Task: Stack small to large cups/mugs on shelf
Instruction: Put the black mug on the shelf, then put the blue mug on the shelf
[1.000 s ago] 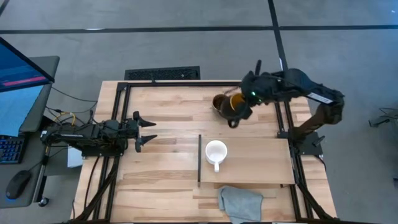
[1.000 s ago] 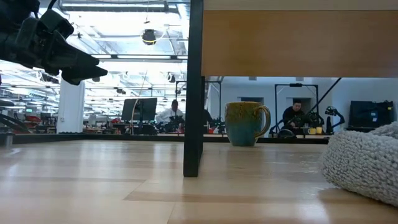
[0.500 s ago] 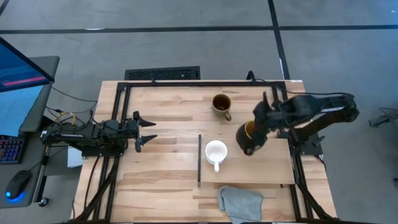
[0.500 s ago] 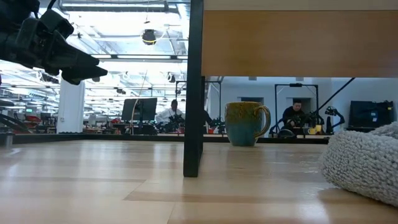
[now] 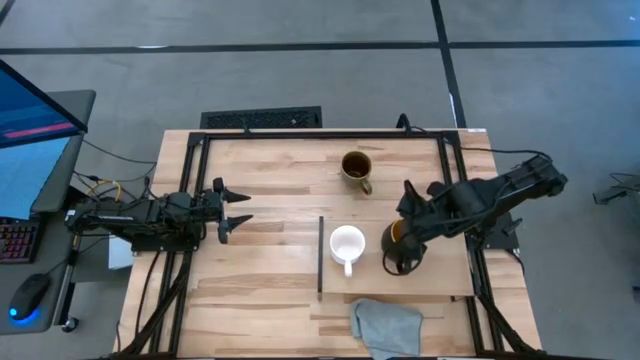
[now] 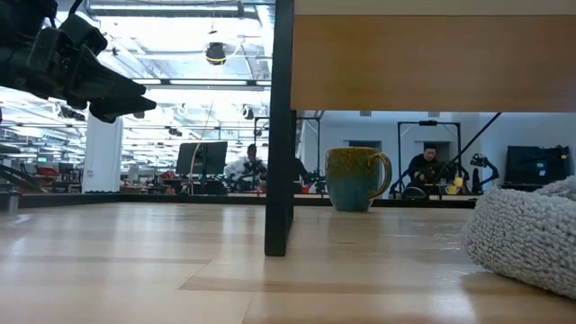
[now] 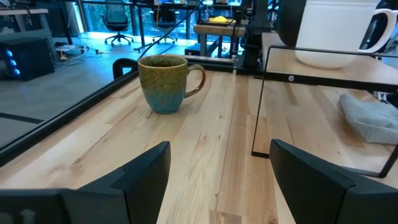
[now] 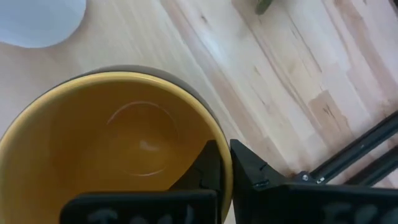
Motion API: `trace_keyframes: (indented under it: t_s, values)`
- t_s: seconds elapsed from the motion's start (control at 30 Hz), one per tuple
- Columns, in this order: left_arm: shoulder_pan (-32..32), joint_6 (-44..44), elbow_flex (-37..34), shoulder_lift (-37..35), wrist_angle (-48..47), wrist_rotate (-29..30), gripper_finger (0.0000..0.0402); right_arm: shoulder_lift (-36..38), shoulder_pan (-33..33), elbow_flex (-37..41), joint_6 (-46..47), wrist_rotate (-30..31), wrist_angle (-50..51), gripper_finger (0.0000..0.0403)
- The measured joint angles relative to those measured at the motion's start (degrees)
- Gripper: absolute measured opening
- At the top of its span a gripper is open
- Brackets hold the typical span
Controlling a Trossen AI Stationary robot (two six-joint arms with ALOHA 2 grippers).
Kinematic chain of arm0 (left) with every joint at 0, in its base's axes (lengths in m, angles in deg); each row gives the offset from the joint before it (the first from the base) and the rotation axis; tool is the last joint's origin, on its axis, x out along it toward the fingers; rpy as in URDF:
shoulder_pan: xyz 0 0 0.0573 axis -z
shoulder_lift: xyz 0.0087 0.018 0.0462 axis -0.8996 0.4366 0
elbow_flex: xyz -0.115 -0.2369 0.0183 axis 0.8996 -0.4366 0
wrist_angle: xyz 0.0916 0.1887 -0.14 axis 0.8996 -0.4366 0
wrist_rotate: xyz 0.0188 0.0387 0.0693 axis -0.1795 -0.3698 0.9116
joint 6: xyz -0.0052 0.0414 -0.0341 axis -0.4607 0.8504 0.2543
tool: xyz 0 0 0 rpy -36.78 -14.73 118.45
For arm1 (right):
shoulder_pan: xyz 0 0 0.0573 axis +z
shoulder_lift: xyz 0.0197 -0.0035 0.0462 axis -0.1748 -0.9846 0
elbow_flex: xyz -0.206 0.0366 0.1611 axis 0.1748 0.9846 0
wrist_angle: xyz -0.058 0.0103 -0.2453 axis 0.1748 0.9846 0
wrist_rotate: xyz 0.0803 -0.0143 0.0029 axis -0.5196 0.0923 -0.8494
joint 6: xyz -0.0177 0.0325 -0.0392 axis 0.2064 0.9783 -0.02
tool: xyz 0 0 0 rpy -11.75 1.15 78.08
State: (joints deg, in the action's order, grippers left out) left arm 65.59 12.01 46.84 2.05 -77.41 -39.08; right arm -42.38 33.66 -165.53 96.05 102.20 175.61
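Note:
The small white mug (image 5: pixel 347 243) stands upright on the light-wood shelf (image 5: pixel 440 275); the left wrist view shows it as well (image 7: pixel 339 31). To its right, over the shelf, is the black mug with the yellow inside (image 5: pixel 399 243), and my right gripper (image 5: pixel 408 228) is shut on it. The olive-brown mug (image 5: pixel 356 167) stands on its base on the table beyond the shelf's far edge. My left gripper (image 5: pixel 238 210) waits open at the table's left and touches nothing. My right gripper pinches the black mug's rim (image 8: pixel 219 146), with one finger (image 8: pixel 202 171) inside the yellow hollow and the other (image 8: pixel 252 171) outside the wall. The fingers come steeply from above. The mug hangs upright, mouth up; whether its base touches the shelf I cannot tell.
A grey cloth (image 5: pixel 385 325) lies at the table's near edge, just in front of the shelf. A thin dark strip (image 5: pixel 320 255) runs along the shelf's left short edge. Black frame rails (image 5: pixel 300 132) border the table. Bare wood lies between my left gripper and the shelf.
My right gripper has carried the black mug from beside the olive-brown mug toward the table's near edge and downward. The mug is now over the shelf, right of the white mug, and the wrist has turned on the way. The olive-brown and white mugs have stayed put.

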Motion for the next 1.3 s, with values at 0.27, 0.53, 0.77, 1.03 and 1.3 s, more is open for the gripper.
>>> trace_keyframes:
  t_s: [0.27, 0.53, 0.77, 1.03, 1.3]
  values:
    - [0.0, 0.0, 0.0, 0.0, 0.0, 0.1, 0.0266, -3.9, -0.1, -5.7, -1.8, 0.5, -0.5, 0.0023]
    - [0.0, 0.0, 0.0, 0.0, 0.0, 0.1, 0.0266, -7.2, -0.1, -6.9, -4.4, 0.5, 0.0, 0.0023]
    - [0.0, 0.0, 0.0, 0.0, 0.0, 0.1, 0.0266, -7.3, -0.1, -7.0, -4.5, 0.6, -0.2, 0.0023]
    - [0.0, -0.1, 0.0, 0.0, -0.1, 0.1, 0.0266, -6.9, -0.1, -7.0, -4.3, 0.2, -0.6, 0.0069]
    - [0.0, -0.2, 0.0, 0.0, -0.1, 0.1, 0.0266, -6.8, -0.2, -7.0, -4.0, 0.4, -0.3, 0.0125]
